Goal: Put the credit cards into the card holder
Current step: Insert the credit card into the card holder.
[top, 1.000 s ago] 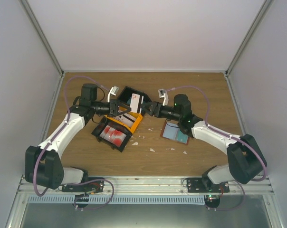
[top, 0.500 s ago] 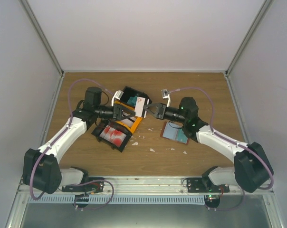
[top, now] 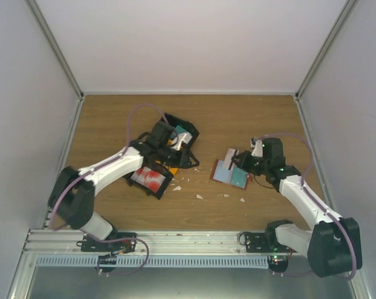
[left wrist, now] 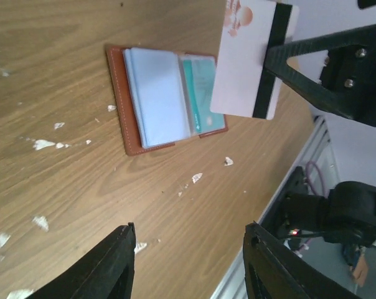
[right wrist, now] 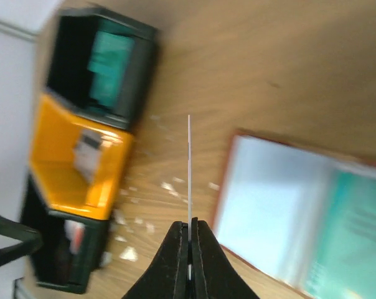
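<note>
1. My left pincer (left wrist: 189, 235) is open. Its two fingers are wide apart and hold nothing.
2. It hangs over the wooden bench (left wrist: 63, 37), above the black-and-orange tray (right wrist: 51, 180).
3. My right pincer (right wrist: 189, 227) is shut tight on a white card (left wrist: 247, 59).
4. The white card has a black stripe down one side and a bit of red at one corner.
5. The white card is up off the bench, close to the card holder (top: 230, 175).
6. The card holder lies open and flat on the bench, in front of my right arm. It is brown round the edge and light blue inside.
7. A teal card (left wrist: 206, 93) sits in one side of the card holder.
8. The tray lies to the left of the card holder and does not touch it.
9. A second teal card (right wrist: 110, 68) lies in a black box of the tray.
10. Little white scraps (left wrist: 43, 144) lie on the bench near the card holder.
</note>
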